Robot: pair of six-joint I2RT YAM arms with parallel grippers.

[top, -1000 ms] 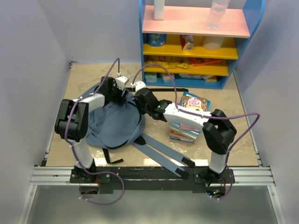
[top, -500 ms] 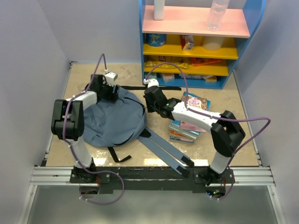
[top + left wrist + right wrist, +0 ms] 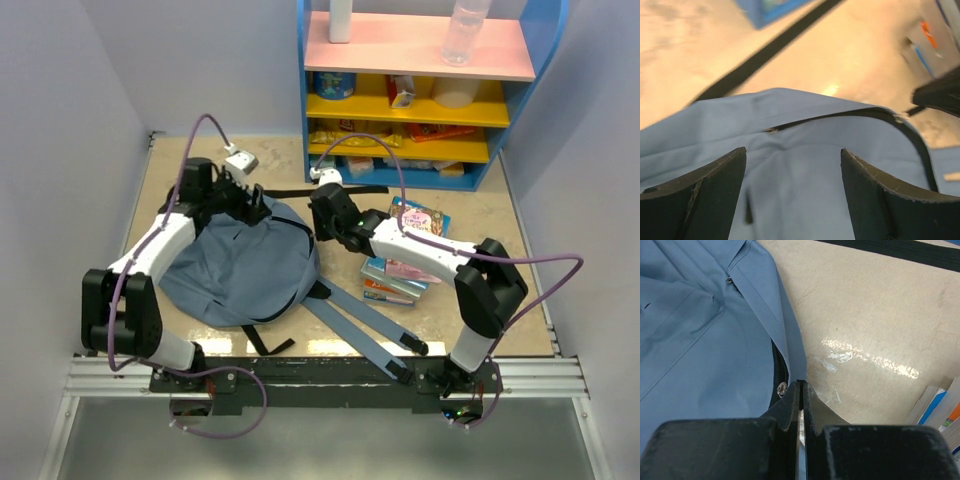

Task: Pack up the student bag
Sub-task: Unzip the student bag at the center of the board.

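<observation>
The student bag [image 3: 240,270] lies flat on the table, a rounded grey-blue backpack with its padded straps [image 3: 365,320] trailing toward the front right. My left gripper [image 3: 262,208] hovers open over the bag's back edge. In the left wrist view its fingers [image 3: 715,190] frame bare blue fabric [image 3: 805,165] without touching it. My right gripper [image 3: 320,222] sits at the bag's right rim. There it [image 3: 799,385] is shut, with a thin black tab pinched at the tips, right beside the black zipper [image 3: 776,365] and its metal ring [image 3: 781,388].
A stack of colourful books [image 3: 405,262] lies just right of the right gripper, its corner showing in the right wrist view [image 3: 940,405]. A thin black webbing strap [image 3: 340,190] stretches along the table behind the bag. A blue shelf unit [image 3: 420,90] stands at the back.
The left arm has swung outward to the left, its gripper staying over the bag's back edge. The right gripper moved slightly right, staying at the bag's right rim; the shoulder straps shifted right.
</observation>
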